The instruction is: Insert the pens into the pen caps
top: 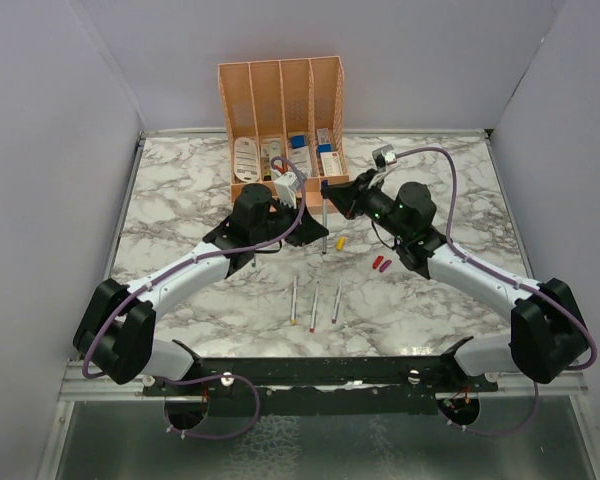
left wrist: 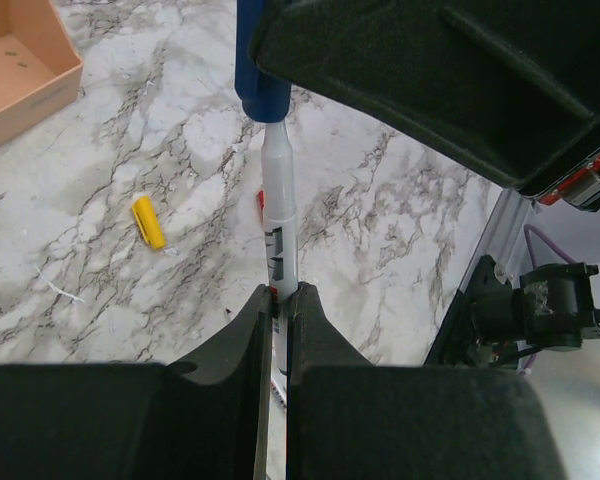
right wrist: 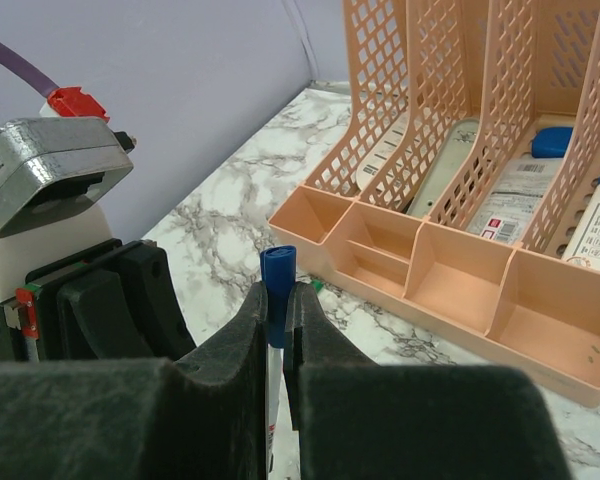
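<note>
just off organiser [top: 225, 110] edge, pen [left wrist: 280, 200] and cap [right wrist: 277, 268] gripped, bare table [top: 170, 190] leftward

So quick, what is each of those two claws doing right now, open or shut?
Left gripper: shut on the pen.
Right gripper: shut on the blue cap.

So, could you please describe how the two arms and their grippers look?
The left arm and right arm are white tubes between bulky black joints, each trailed by a purple cable. The left gripper and right gripper have matte black wedge-shaped fingers.
</note>
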Robot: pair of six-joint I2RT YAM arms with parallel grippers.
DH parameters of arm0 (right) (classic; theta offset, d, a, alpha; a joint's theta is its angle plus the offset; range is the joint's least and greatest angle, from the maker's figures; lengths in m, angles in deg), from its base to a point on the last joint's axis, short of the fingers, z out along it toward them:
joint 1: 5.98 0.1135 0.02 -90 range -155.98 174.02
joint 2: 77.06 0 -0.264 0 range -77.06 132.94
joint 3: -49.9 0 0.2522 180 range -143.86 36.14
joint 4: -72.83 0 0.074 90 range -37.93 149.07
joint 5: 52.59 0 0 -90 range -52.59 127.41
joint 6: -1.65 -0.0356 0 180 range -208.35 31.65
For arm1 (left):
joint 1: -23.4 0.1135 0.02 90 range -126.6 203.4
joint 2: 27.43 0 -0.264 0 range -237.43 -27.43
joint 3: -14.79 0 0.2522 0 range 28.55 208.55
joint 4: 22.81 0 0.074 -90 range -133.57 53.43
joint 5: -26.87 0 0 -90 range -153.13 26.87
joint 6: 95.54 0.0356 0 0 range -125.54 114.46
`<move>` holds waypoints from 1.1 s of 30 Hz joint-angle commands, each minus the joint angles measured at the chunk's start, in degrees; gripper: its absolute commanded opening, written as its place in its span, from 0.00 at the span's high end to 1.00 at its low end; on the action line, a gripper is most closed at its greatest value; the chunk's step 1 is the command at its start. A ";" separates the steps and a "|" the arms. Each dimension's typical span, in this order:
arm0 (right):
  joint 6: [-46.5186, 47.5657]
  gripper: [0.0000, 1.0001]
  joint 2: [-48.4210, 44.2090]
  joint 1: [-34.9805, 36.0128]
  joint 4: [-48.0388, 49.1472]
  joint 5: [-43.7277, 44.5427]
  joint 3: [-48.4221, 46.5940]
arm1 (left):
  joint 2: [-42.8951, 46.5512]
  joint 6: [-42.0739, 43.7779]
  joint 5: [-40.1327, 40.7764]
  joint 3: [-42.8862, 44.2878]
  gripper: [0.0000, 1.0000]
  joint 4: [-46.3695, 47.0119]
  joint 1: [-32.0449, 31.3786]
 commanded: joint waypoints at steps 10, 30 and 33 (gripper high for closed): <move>0.48 0.99 -2.56 1.11 -2.59 -0.58 2.36 | -0.38 -1.84 1.11 1.44 1.00 3.49 -0.02; -0.63 0.99 -2.24 1.76 -8.24 -2.69 3.30 | 1.17 -2.70 6.37 1.37 1.00 5.65 0.00; -0.26 0.99 -1.41 1.94 -9.66 -3.51 3.07 | 1.68 -2.76 7.58 1.38 1.00 6.51 0.06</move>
